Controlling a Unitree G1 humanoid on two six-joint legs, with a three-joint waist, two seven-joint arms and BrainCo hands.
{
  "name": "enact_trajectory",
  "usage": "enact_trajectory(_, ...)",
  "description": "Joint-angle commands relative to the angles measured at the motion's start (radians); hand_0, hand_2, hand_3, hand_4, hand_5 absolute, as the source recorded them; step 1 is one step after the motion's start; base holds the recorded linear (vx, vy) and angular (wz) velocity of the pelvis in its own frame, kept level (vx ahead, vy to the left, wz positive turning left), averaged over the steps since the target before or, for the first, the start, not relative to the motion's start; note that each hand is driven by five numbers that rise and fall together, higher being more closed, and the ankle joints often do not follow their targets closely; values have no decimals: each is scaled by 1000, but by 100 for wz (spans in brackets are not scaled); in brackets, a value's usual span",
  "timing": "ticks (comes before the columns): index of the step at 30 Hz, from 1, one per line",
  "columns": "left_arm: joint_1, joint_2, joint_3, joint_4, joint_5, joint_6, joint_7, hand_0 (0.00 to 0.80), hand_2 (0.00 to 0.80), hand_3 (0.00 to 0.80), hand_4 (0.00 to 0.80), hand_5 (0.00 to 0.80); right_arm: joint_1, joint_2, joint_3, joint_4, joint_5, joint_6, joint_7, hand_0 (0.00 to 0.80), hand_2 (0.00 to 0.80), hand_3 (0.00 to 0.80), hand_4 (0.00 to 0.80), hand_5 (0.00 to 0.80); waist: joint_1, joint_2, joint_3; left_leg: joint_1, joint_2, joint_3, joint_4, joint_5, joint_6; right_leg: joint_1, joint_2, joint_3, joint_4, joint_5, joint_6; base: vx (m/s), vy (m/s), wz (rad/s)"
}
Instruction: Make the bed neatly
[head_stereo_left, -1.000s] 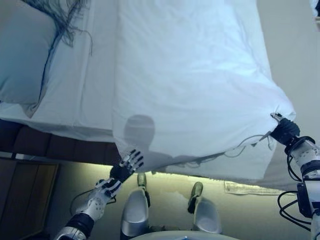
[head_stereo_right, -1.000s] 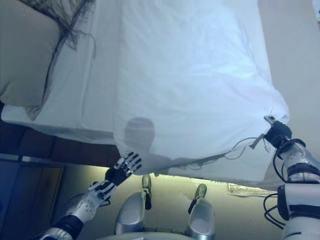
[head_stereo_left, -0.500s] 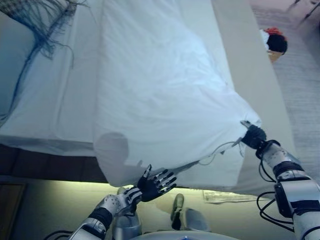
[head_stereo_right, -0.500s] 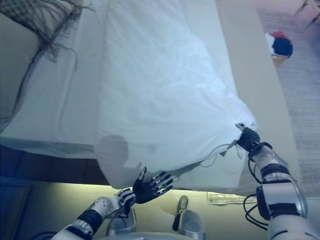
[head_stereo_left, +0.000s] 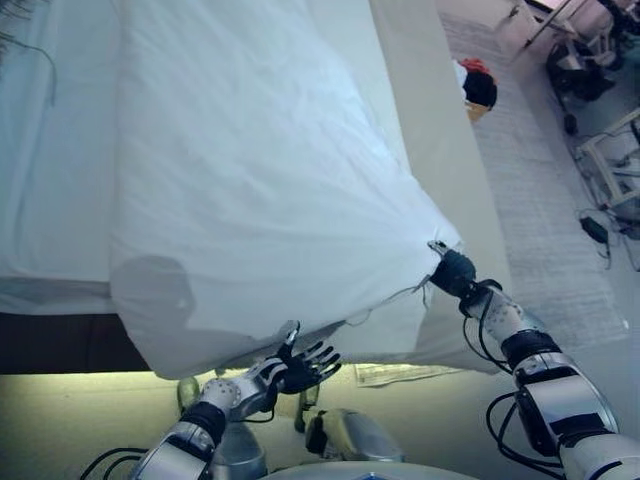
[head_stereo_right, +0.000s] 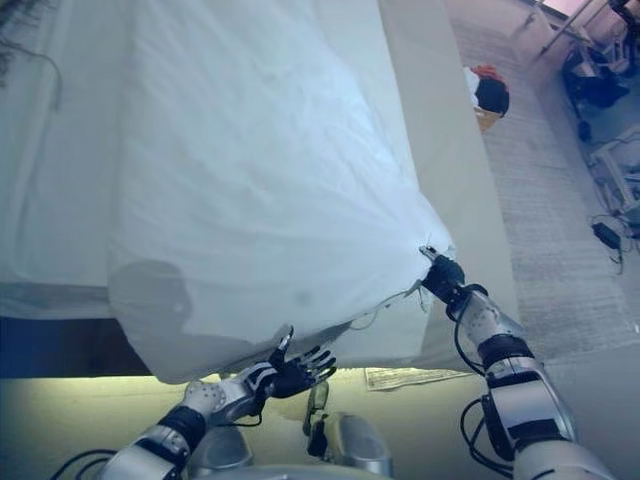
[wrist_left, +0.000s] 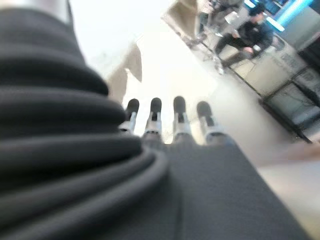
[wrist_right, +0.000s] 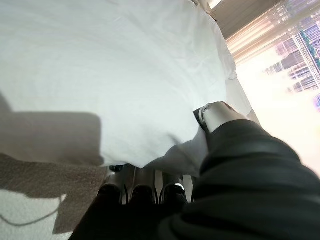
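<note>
A white duvet (head_stereo_left: 250, 190) lies spread over the bed and hangs over its near edge. My right hand (head_stereo_left: 452, 270) is shut on the duvet's near right corner and holds it raised; in the right wrist view the cloth (wrist_right: 125, 75) drapes over my curled fingers (wrist_right: 142, 190). My left hand (head_stereo_left: 300, 365) is open and empty, fingers spread, just below the duvet's hanging near edge, not touching it. The left wrist view shows its straight fingers (wrist_left: 165, 117) with nothing between them.
The white sheet (head_stereo_left: 50, 180) shows at the left of the duvet. A beige strip of bed base (head_stereo_left: 430, 120) runs along the right side. A red and black object (head_stereo_left: 478, 85) lies on the grey carpet at far right, near chairs and cables (head_stereo_left: 600, 150).
The camera has swung right, so the pillow and most of the fringed throw have left the view. My left hand has turned palm up and spread open below the duvet's edge. My right hand keeps hold of the corner.
</note>
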Motion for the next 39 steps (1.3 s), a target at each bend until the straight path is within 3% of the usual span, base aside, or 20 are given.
enact_trajectory(1,-74,-55,39,27,-131,-72,17,0,0,0,0,0,-20,-90,-47,-84,74,-70,-2,800,800,800,800,800,-30,-9,19,-33,73,-9,102,-49,0,-16,-50,1,63,-19,64,-3,-53,-3)
enact_trajectory(13,-122,-5,194,67,-214,-276,-30,0,0,0,0,0,60,-44,-66,-74,63,-90,15,800,800,800,800,800,-19,-31,15,-25,87,-39,92,-46,-13,3,-38,-25,60,-31,70,22,-49,2)
enact_trajectory(18,-98,-7,216,90,-210,-315,8,0,0,0,0,0,75,-32,-78,-72,63,-93,11,800,800,800,800,800,0,-22,9,-13,77,-52,78,-46,-12,25,-46,-39,51,-31,75,46,6,16)
enact_trajectory(28,-10,47,328,169,-114,-364,11,0,0,0,0,0,130,-11,-103,-58,21,-94,38,800,800,800,800,800,32,2,-28,43,59,-56,38,-40,-13,79,-65,-61,27,-34,87,64,40,7)
enact_trajectory(29,-5,53,339,169,-102,-370,9,41,41,41,41,41,135,-8,-105,-57,16,-93,36,800,800,800,800,800,33,6,-33,48,57,-56,33,-38,-13,83,-67,-63,26,-35,88,66,62,9)
enact_trajectory(30,-1,57,345,167,-94,-376,7,596,596,596,596,596,139,-7,-105,-58,13,-92,32,800,800,800,800,800,35,9,-36,52,55,-56,29,-37,-13,87,-68,-64,24,-35,89,69,64,9)
enact_trajectory(31,4,63,353,171,-85,-381,0,800,800,800,800,800,145,-2,-108,-50,6,-93,33,800,800,800,800,800,37,16,-43,60,53,-56,23,-37,-14,92,-70,-66,23,-36,90,74,65,7)
enact_trajectory(39,54,75,403,159,-27,-383,-68,800,800,800,800,800,194,5,-135,-13,-50,-80,65,800,800,800,800,800,53,58,-81,114,30,-52,-15,-33,-13,132,-89,-76,7,-41,100,57,86,5)
